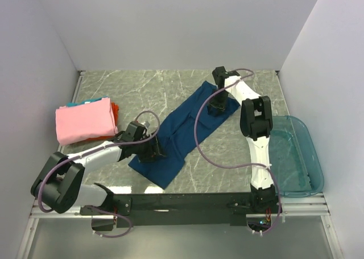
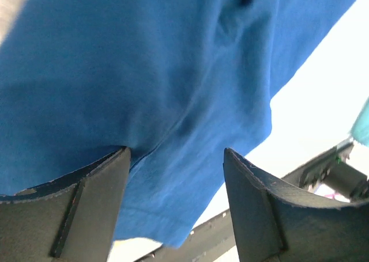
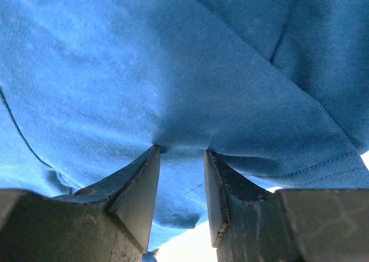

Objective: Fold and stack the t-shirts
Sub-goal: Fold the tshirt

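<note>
A dark navy-blue t-shirt (image 1: 173, 140) lies on the marble table as a long folded strip, running from near left to far right. My left gripper (image 1: 153, 151) rests on its near-left end. In the left wrist view its jaws (image 2: 176, 152) stand wide open, and the left fingertip (image 2: 118, 158) touches the blue cloth (image 2: 144, 72). My right gripper (image 1: 218, 105) is at the strip's far end. Its jaws (image 3: 181, 150) are partly open, both tips pressed onto the cloth (image 3: 173, 72) with nothing pinched between them. A folded pink t-shirt (image 1: 85, 121) tops a stack at the left, with orange (image 1: 114, 108) and teal (image 1: 74, 104) edges showing beneath.
A translucent teal plastic tub (image 1: 301, 173) stands at the table's right edge, beside the right arm. White walls close the table on the left, back and right. A black rail (image 1: 187, 202) carrying the arm bases runs along the near edge.
</note>
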`<action>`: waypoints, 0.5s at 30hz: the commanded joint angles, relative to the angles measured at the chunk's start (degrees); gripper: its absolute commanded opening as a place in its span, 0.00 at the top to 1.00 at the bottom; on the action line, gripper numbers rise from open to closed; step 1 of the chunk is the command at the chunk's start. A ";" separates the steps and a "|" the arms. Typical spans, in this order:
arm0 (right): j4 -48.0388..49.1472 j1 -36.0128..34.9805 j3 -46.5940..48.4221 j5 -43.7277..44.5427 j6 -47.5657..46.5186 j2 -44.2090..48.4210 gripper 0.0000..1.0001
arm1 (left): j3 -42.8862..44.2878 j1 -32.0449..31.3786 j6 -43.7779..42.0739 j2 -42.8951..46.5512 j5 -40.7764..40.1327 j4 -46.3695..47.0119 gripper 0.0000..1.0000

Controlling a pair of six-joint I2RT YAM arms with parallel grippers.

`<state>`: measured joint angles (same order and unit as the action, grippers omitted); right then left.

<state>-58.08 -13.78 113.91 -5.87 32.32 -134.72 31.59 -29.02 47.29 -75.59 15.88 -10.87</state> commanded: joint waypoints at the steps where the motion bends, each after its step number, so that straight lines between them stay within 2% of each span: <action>1: -0.44 0.86 4.65 2.00 0.73 -5.11 0.56 | -2.94 -2.62 -0.18 -0.70 2.66 -5.65 0.27; 9: -2.82 1.30 15.54 0.60 0.56 -10.56 0.57 | -2.24 -7.89 0.35 -1.22 8.02 -3.37 0.27; 15: -1.51 1.48 17.14 -1.16 2.13 -11.80 0.57 | -0.49 -10.79 -1.41 -4.38 13.91 1.28 0.27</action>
<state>-62.19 -12.84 130.19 -7.60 33.26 -143.76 30.89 -38.30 47.64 -77.80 26.09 -9.26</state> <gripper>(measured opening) 0.431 0.726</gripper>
